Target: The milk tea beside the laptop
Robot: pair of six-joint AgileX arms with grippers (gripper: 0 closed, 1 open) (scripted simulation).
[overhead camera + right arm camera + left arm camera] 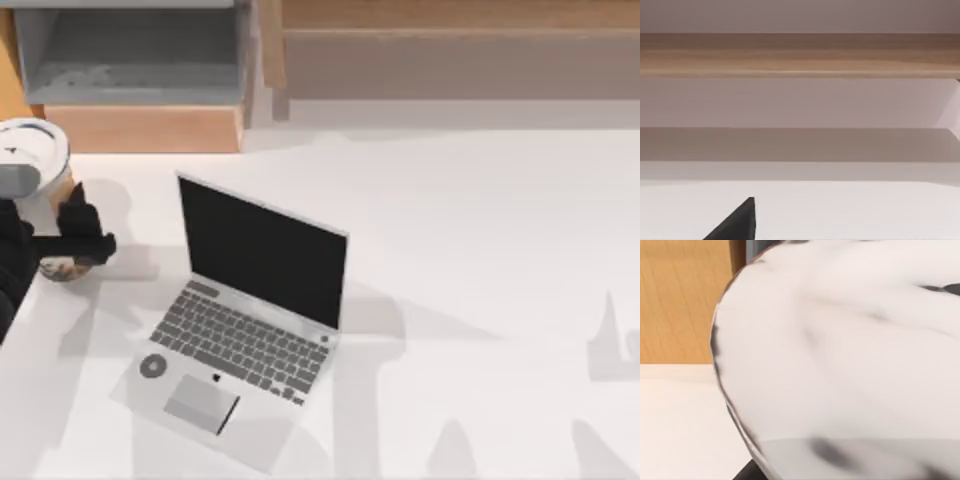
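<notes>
The milk tea [58, 190] is at the table's far left edge, a tan cup under a white round lid [32, 148], with dark pearls at its base [62, 268]. My left gripper [85, 233] reaches in from the left and is shut on the cup's body. In the left wrist view the white lid [840, 355] looms very close. The laptop [240, 330] lies open in the left half of the table, black screen upright, a clear gap to the right of the cup. One dark fingertip [737, 222] of my right gripper shows over bare table.
A wooden cabinet with a grey recess [130, 60] stands at the back left, close behind the cup. A long wooden ledge [460, 50] runs along the back right. White tabletop [480, 250] spreads to the right of the laptop.
</notes>
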